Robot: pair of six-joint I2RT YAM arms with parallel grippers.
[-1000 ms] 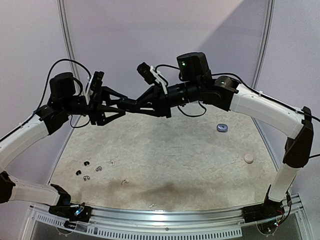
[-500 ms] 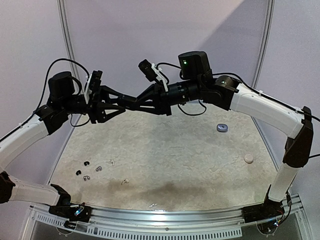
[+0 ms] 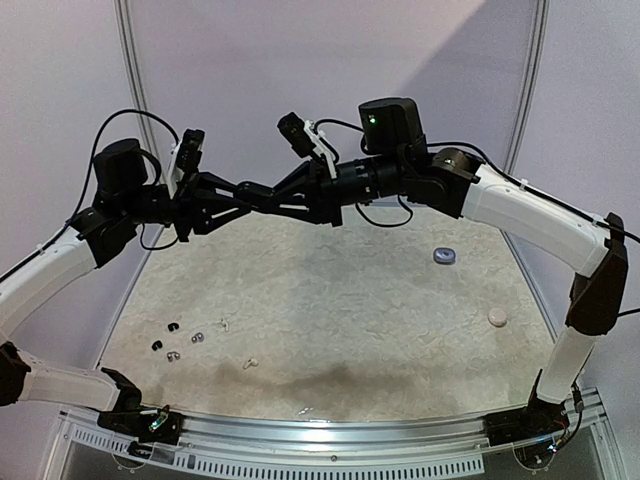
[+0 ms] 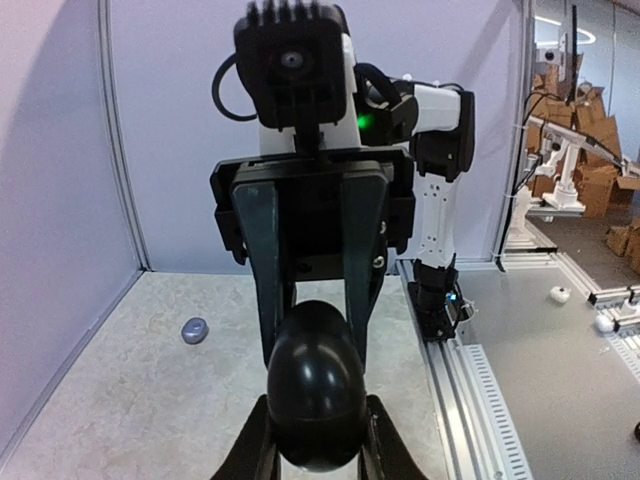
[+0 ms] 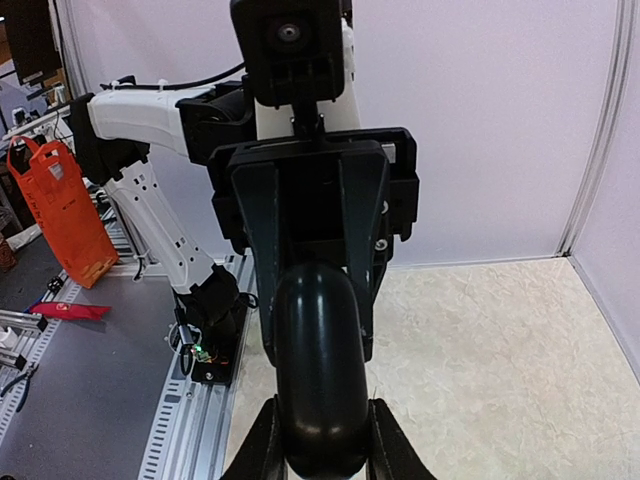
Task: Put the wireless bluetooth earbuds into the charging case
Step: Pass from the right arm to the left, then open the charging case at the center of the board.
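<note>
Narrowing since a second ago, the left jaws are now pressing on the left end of the charging case (image 4: 318, 385), where before they were standing wide around it. Both arms are also sitting slightly higher.

The left arm (image 3: 50, 270) and right arm (image 3: 540, 215) are meeting high over the far side of the desk (image 3: 350, 300), wrists pointing at each other. The right jaws are gripping the same black, egg-shaped case from its opposite end, nearly closed on it. The case is hanging in mid-air between the two arms, well above the desk.

This is looking like a two-handed hold, either for opening the case or for passing it across; I cannot tell which. Doing it well is calling for one arm staying still while the other is working. Both pinches also need to be sitting square across the glossy, rounded shell, which is likely to slip out of a skewed grip.

A grey-blue round thing (image 3: 444, 256) is lying at the far right, with a pale round thing (image 3: 497, 317) nearer. The wireless bluetooth earbuds (image 3: 197, 337) are lying loose at the near left, well apart from the case.
</note>
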